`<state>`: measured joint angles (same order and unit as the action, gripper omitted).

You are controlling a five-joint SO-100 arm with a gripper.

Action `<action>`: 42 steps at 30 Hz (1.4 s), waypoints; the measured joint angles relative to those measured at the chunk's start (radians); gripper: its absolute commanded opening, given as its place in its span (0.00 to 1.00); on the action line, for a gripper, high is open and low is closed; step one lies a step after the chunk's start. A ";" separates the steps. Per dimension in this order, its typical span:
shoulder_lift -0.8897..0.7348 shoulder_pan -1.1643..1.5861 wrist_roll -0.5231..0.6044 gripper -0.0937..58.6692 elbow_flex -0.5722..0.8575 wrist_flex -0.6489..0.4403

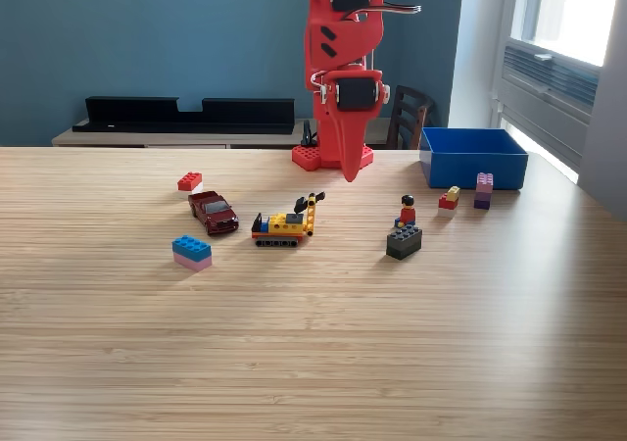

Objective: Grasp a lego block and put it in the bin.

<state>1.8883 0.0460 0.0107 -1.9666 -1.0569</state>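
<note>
Several lego blocks lie on the wooden table (313, 363): a small red block (189, 180) at the exterior view's left, a blue block on a pink one (192, 252) nearer the front, a red and yellow piece (449, 198) and a pink and purple stack (484, 190) just in front of the bin. The blue bin (473, 157) stands at the back right, open-topped. My red arm rises at the back centre, and my gripper (350, 171) hangs point-down just above the table, shut and holding nothing, apart from every block.
A dark red toy car (214, 212), a yellow toy excavator (286, 223) and a small figure behind a dark block (405, 233) sit mid-table. A long black tray (186, 114) rests on the sideboard behind. A dark chair (409, 116) stands beside the arm.
</note>
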 measured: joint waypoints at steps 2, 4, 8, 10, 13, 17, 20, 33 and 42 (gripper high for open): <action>0.000 -0.021 0.006 0.00 0.000 0.009; 0.000 -0.049 0.014 0.00 0.000 0.020; 0.000 -0.114 0.037 0.00 0.000 0.043; 0.000 -0.149 0.054 0.00 0.000 0.052; 0.000 -0.202 0.091 0.00 0.000 0.054; 0.000 -0.275 0.164 0.00 0.000 0.054; 0.000 -0.348 0.224 0.00 0.000 0.054; 0.000 -0.713 0.348 0.00 0.000 0.020; 0.002 -0.939 0.454 0.27 -0.074 -0.034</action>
<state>1.8899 -0.8928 0.4648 -2.0402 -1.0907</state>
